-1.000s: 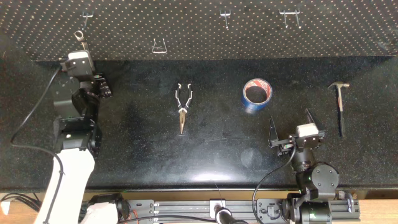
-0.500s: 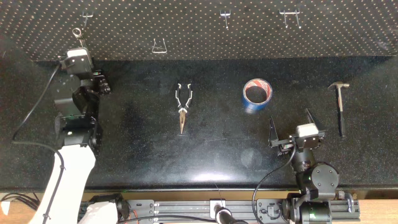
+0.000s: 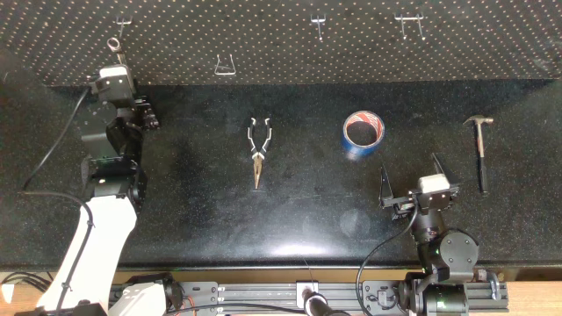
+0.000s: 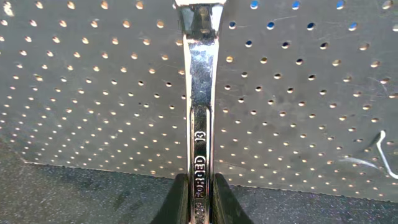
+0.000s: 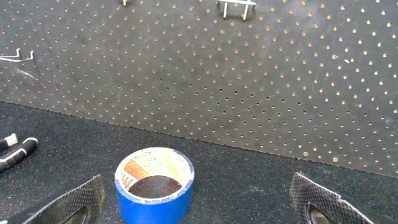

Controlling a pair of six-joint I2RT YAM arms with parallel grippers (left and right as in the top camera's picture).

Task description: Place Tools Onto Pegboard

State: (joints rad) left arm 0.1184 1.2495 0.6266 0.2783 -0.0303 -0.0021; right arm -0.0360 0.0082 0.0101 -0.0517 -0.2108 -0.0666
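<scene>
My left gripper point(image 3: 114, 63) is shut on a silver wrench point(image 3: 113, 45) and holds it up against the pegboard point(image 3: 281, 44) at the far left, its ring end just below a small hook point(image 3: 123, 19). From the left wrist, the wrench point(image 4: 200, 93) stands upright between my fingertips point(image 4: 180, 202), right in front of the perforated board. Pliers point(image 3: 257, 151), a blue tape roll point(image 3: 363, 134) and a hammer point(image 3: 479, 151) lie on the black table. My right gripper point(image 3: 411, 177) rests open near the front, with the tape roll point(image 5: 154, 183) just ahead of it.
Bare hooks hang on the pegboard: a wire loop point(image 3: 225, 66), a single hook point(image 3: 319, 22) and a double hook point(image 3: 410, 22). In the right wrist view the double hook point(image 5: 236, 7) is up on the board and the pliers' handles point(image 5: 15, 149) show at the side.
My left gripper has moved up and closer to the pegboard with the wrench, bringing its ring end nearer the hook. The right arm and the tools on the table have not moved.
</scene>
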